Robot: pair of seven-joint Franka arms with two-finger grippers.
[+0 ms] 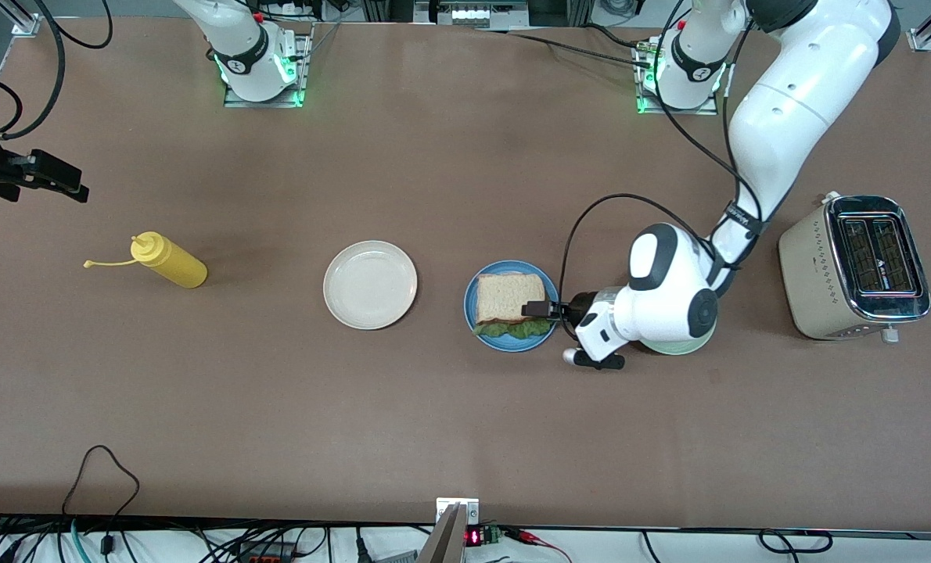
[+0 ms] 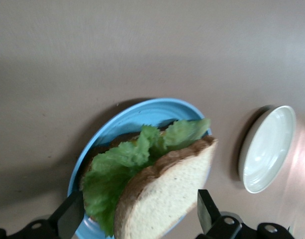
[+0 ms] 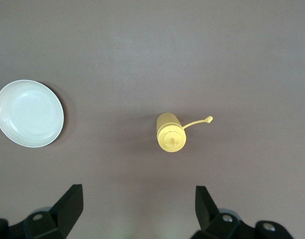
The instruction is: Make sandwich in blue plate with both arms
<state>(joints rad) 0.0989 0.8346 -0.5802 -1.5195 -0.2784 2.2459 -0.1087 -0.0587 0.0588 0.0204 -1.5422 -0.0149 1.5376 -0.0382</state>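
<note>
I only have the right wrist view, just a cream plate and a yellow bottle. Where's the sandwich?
Observer: The sandwich lies on the blue plate, beside the cream plate, toward the left arm's end.
Operator: Is the top slice on?
Observer: Yes, the top slice covers the lettuce.
Operator: And the pincers?
Observer: The left pincer is open, its fingers above the edge of the sandwich. The right pincer waits open over the right arm's end.

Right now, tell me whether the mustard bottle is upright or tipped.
Upright: the yellow squeeze bottle stands on the table, and the right wrist view looks straight down on its nozzle, cap dangling beside.
</note>
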